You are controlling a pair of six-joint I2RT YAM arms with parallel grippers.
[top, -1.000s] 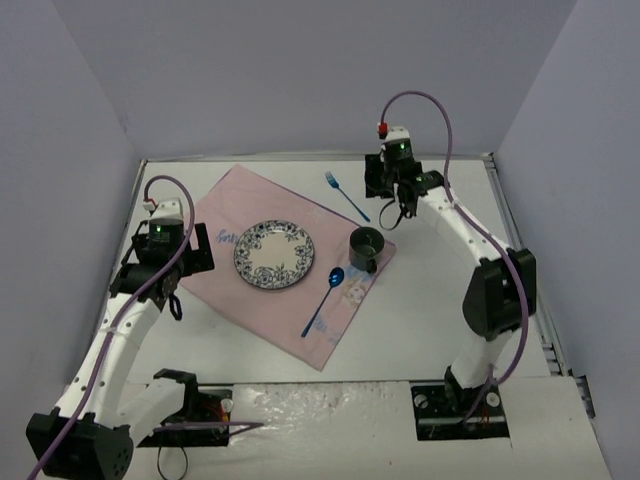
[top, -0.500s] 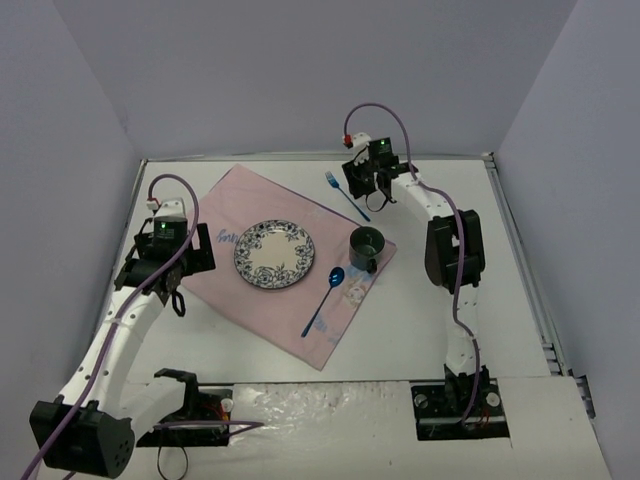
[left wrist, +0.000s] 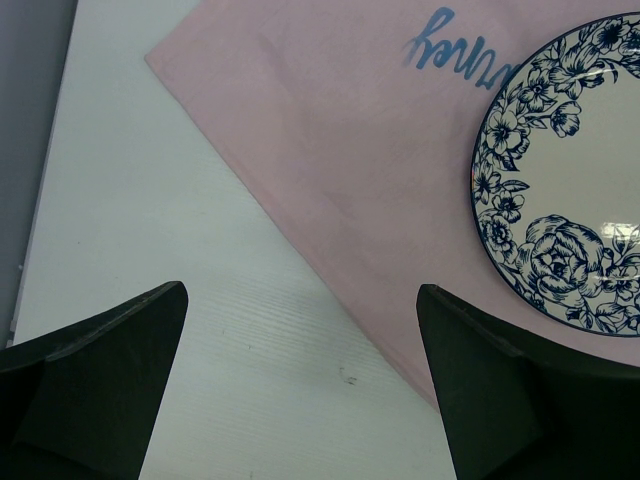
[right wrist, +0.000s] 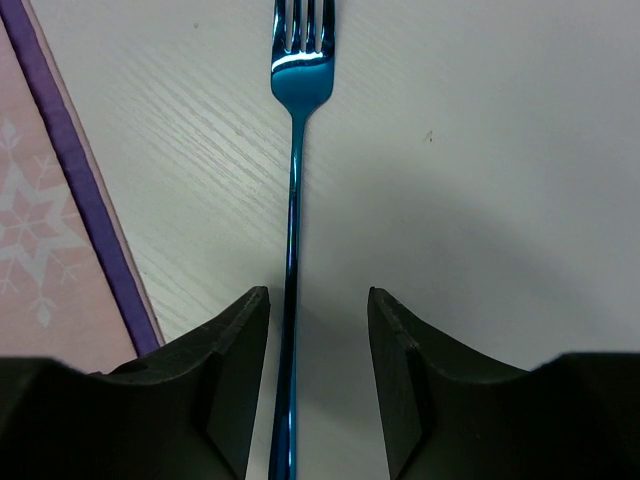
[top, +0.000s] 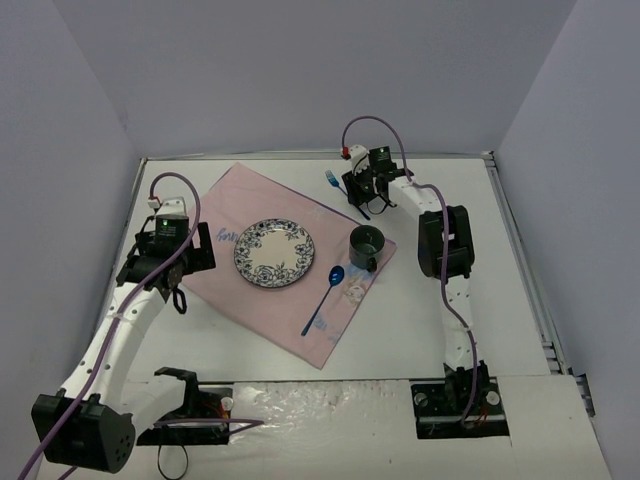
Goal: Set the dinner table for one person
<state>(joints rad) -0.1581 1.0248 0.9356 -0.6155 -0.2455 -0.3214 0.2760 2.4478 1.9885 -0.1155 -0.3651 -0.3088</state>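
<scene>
The white dinner table (top: 430, 300) carries a pink cloth (top: 250, 300) with a blue-patterned plate (top: 274, 254), a blue spoon (top: 322, 298) and a dark green cup (top: 365, 245). A blue fork (right wrist: 296, 150) lies on the bare table past the cloth's far edge; only the middle of its handle is hidden from above. My right gripper (right wrist: 318, 310) is open low over the fork, the handle between its fingers, close to the left one. My left gripper (left wrist: 300, 320) is open and empty over the cloth's left edge, the plate (left wrist: 570, 190) to its right.
Grey walls close the table at the back and both sides. A purple border (right wrist: 80, 180) runs along the cloth's edge just left of the fork. Blue lettering (left wrist: 455, 50) marks the cloth near the plate.
My right arm has swung left and down from the back right onto the fork, now covering the middle of its handle. The left arm has barely moved.
</scene>
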